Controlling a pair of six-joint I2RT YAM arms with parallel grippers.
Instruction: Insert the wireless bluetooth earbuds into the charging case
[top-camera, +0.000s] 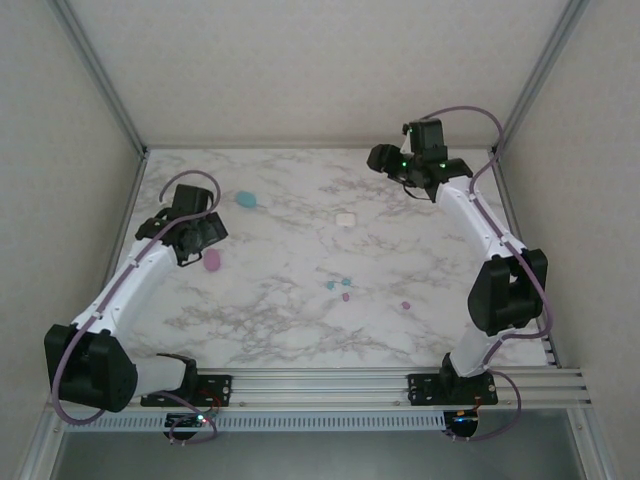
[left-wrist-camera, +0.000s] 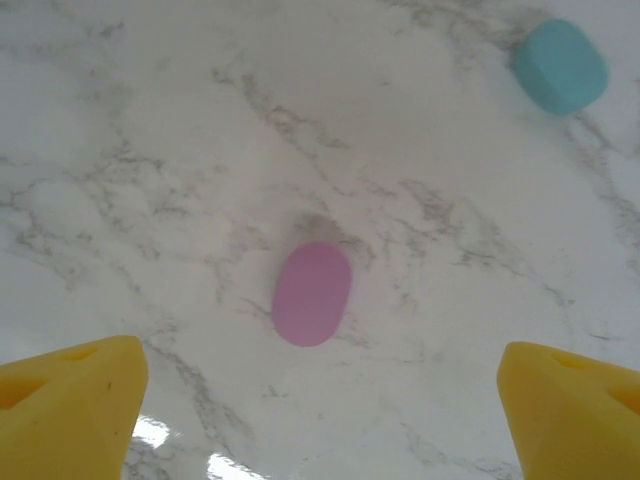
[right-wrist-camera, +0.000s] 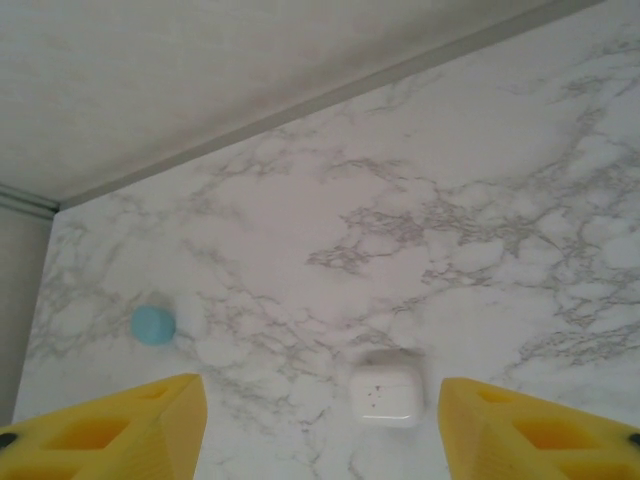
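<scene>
left arm (top-camera: 130, 285): bent, reaching up left side of table (top-camera: 300, 335) | left gripper (left-wrist-camera: 320, 415): above table, facing down, yellow fingers (left-wrist-camera: 65, 410) spread wide, empty | right arm (top-camera: 480, 225): stretched along table's right side to far edge | right gripper (right-wrist-camera: 320, 430): tilted over table, fingers (right-wrist-camera: 110, 430) apart, empty

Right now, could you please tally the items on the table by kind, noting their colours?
Charging cases: 3 (teal case, pink case, white case)
Earbuds: 4 discernible (2 teal earbuds, 2 pink earbuds)
Total: 7
</scene>
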